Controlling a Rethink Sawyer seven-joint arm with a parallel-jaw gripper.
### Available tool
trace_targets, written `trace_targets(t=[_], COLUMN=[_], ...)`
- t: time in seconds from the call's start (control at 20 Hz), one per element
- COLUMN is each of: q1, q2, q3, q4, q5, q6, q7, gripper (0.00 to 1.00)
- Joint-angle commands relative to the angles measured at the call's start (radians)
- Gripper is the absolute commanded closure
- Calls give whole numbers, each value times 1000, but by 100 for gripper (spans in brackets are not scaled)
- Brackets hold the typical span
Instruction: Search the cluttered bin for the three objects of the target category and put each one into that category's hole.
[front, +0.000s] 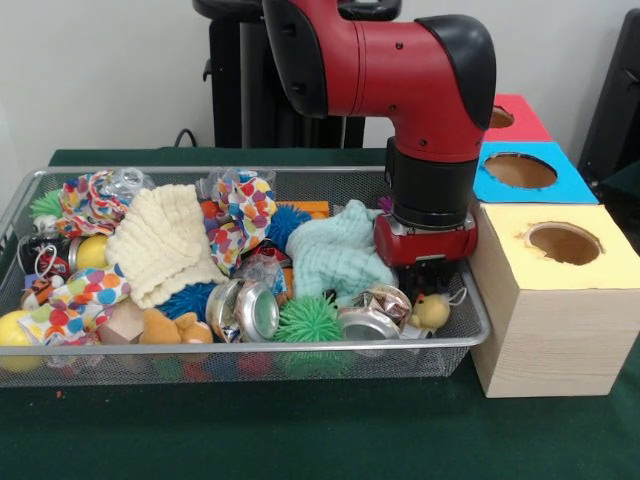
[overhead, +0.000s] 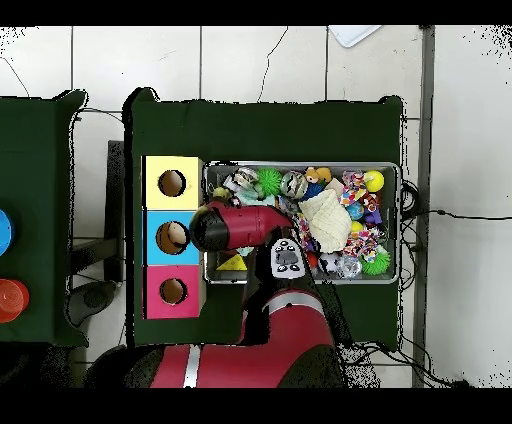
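The pincer (front: 428, 272) dips into the bin (front: 300, 358) beside the duckling (front: 432, 312); its grip cannot be told. Overhead, the arm hides it.

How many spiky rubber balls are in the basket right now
3 visible: a green spiky ball at the front rim, a blue one below the cream cloth, another blue one mid-back. A green spiky tuft at the far-left corner is unclear; more may be buried.

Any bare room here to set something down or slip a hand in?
Free: the green table in front of the bin, and the strip behind its far rim. The bin itself is packed except for some bare floor at one end. Its loosest end is by the yellow-surround box, where the arm comes down over the yellow duckling.
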Motion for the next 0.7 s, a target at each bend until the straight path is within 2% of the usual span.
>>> trace_targets(t=[0.05,0.25,0.5,0.7], q1=[-17,-3,12,30], q2=[40,-61,-228,-286], q3=[51,34,17,-8], q4=[-14,56,151,187], q5=[-8,11,51,46], q6=[-2,94,288,358], q7=[114,119,113,114], gripper=[100,100,100,100])
